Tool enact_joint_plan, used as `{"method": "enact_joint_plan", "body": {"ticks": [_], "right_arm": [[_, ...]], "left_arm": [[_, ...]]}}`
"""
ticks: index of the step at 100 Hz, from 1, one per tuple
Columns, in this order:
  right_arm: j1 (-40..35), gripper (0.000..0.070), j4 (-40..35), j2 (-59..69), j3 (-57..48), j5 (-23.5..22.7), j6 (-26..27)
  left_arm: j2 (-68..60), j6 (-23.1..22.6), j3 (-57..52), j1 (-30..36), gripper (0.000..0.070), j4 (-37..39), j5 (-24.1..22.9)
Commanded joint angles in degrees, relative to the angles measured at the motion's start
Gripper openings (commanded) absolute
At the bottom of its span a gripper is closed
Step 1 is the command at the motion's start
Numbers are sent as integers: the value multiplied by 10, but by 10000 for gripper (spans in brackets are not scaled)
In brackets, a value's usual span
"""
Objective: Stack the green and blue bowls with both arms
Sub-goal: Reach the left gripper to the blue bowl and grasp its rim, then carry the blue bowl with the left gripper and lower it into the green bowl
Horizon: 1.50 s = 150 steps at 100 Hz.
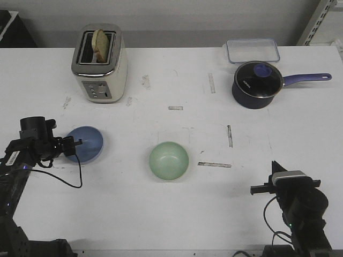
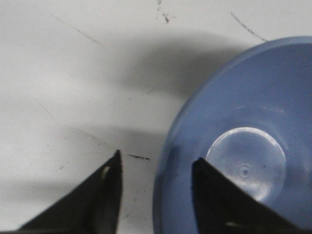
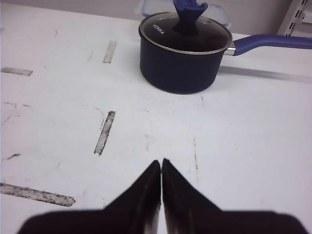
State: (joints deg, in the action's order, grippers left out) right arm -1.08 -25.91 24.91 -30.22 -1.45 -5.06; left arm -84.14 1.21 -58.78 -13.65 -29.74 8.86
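Note:
The light blue bowl [image 1: 88,143] sits upright at the left of the white table. It fills one side of the left wrist view [image 2: 253,97]. My left gripper [image 1: 76,143] is open at the bowl's left rim. In the left wrist view [image 2: 157,157] one finger is outside the bowl over the table and the other is inside it, so the jaws straddle the rim with a gap on both sides. The pale green bowl [image 1: 169,160] sits upright near the table's middle, apart from both grippers. My right gripper [image 1: 261,188] is shut and empty near the front right [image 3: 161,163].
A cream toaster [image 1: 100,63] with bread in it stands at the back left. A dark navy saucepan with a glass lid [image 1: 257,83] [image 3: 180,58] and a clear lidded container [image 1: 252,51] are at the back right. Worn tape marks dot the table.

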Motion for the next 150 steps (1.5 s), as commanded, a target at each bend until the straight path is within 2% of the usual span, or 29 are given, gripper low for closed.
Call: {"method": "enact_joint_plan", "body": {"ticks": [1, 20, 31, 42, 54, 60, 86, 103, 126, 150], "right_arm": [[0, 0, 6, 4, -1, 0, 3], [0, 0, 6, 4, -1, 0, 3], [0, 0, 6, 4, -1, 0, 3], [0, 0, 6, 4, -1, 0, 3], [0, 0, 6, 4, -1, 0, 3], [0, 0, 6, 4, -1, 0, 3], [-1, 0, 5, 4, -1, 0, 3], [0, 0, 5, 4, -1, 0, 3], [0, 0, 5, 4, -1, 0, 3], [-1, 0, 5, 3, -1, 0, 3]], "left_arm": [[-5, 15, -7, -3, 0, 6, 0], [5, 17, -11, 0, 0, 19, 6], [23, 46, -35, 14, 0, 14, 16], [45, 71, -72, 40, 0, -1, 56], [71, 94, -122, 99, 0, -14, 122], [80, 95, -144, 137, 0, -17, 137], [80, 94, -173, 337, 0, -19, 134], [35, 83, -173, 432, 0, -19, 92], [-39, 70, -173, 471, 0, -17, 38], [-68, 70, -173, 471, 1, -19, 36]]}}
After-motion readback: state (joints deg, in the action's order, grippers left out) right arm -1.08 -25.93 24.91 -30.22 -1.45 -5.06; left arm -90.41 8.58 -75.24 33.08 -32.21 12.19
